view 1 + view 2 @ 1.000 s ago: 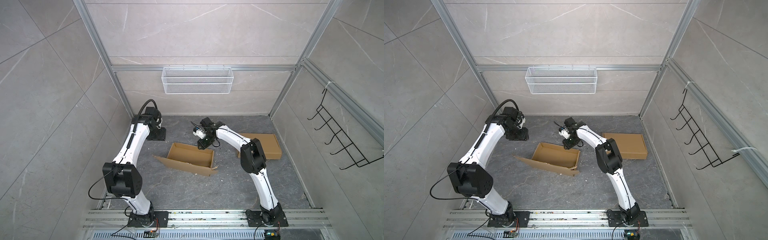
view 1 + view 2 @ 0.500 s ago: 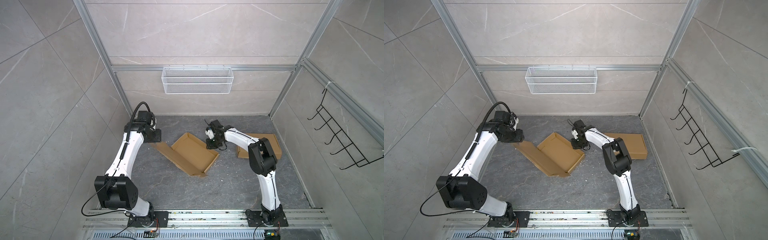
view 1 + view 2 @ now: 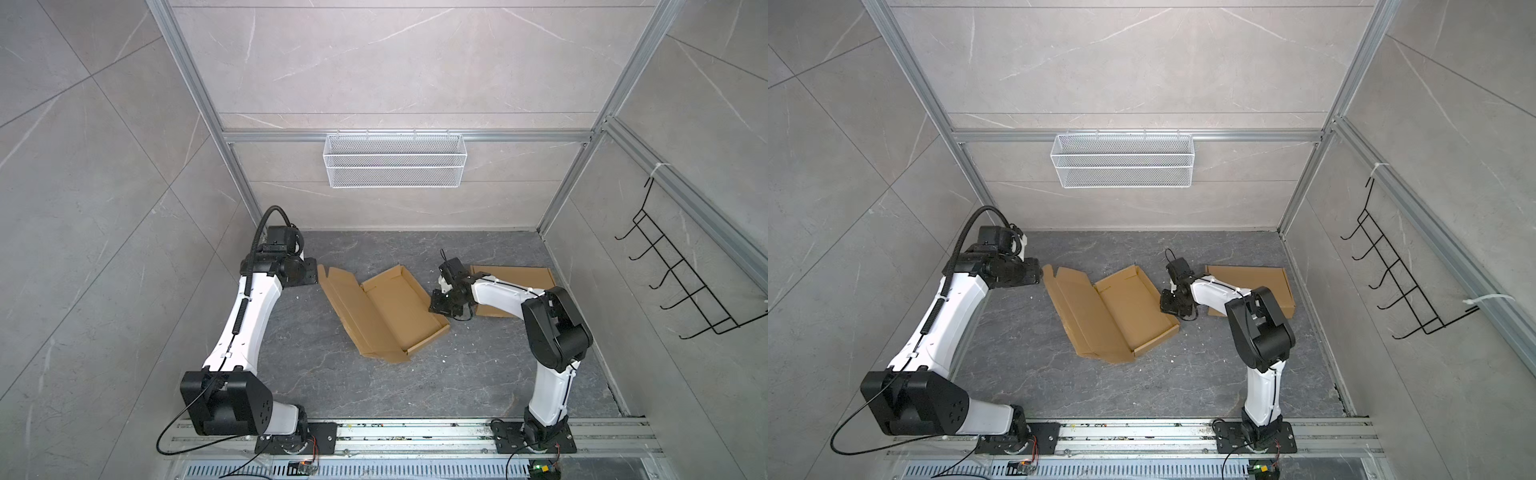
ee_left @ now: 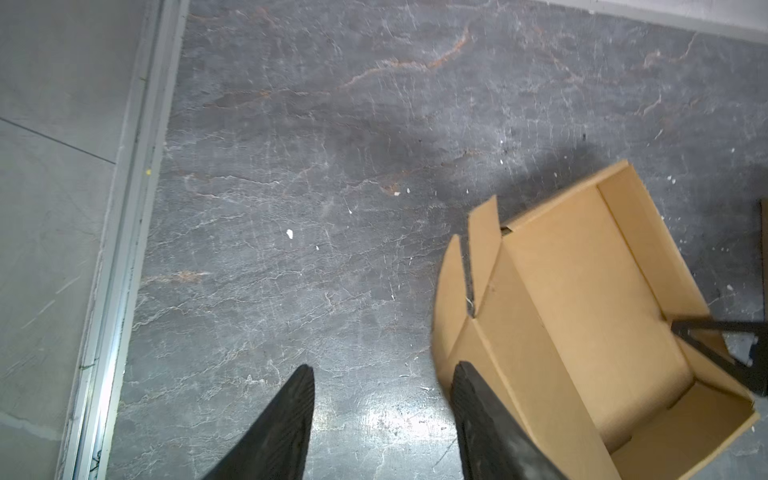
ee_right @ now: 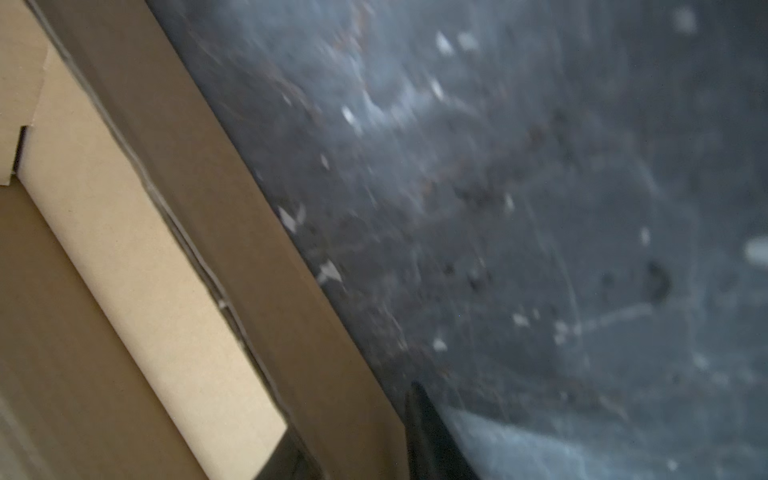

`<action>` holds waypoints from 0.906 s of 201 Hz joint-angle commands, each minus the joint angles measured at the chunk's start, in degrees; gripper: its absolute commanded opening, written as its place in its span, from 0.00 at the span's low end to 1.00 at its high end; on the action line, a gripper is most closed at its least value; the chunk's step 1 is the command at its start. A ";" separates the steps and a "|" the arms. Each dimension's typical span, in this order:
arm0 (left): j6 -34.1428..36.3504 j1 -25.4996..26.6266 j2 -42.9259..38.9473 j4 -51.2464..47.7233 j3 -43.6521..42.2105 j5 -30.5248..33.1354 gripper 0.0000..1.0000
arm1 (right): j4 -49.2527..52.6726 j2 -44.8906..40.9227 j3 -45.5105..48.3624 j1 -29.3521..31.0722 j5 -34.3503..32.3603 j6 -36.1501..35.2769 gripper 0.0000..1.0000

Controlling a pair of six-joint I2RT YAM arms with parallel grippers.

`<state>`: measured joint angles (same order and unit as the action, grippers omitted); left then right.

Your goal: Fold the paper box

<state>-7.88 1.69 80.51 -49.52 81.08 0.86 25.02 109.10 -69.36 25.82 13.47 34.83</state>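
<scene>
At box (image 3: 395, 311) edge, right claw (image 3: 437, 305)

You ran this in a robotics lab cell: tiled walls (image 3: 83, 208), aluminium frame (image 3: 399, 136), wire basket (image 3: 395, 166), left arm (image 3: 249, 316) and right arm (image 3: 498, 291) bolted to a rail (image 3: 415, 432).

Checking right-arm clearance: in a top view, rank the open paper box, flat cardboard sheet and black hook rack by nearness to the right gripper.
1. paper box: immediately left of the right gripper, its wall at the jaws.
2. flat cardboard sheet: just to the right, partly under the arm.
3. hook rack: far right, up on the side wall.
</scene>
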 commanded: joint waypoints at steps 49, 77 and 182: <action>-2.45 -2.70 -4.13 1.09 5.24 -0.37 0.63 | -3.98 -7.31 7.21 8.74 -0.06 10.35 0.39; -1.56 -3.59 -4.20 1.65 4.26 -0.85 0.64 | 3.33 -11.03 5.49 9.11 -2.94 3.62 0.46; -8.13 -7.38 -8.35 14.68 -14.14 -7.36 0.71 | 12.49 6.84 -30.28 7.75 -6.55 -44.93 0.66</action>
<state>-11.92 -3.75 74.85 -40.14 70.08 -2.17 33.43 109.67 -94.80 33.36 8.25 2.26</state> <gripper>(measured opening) 0.708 0.644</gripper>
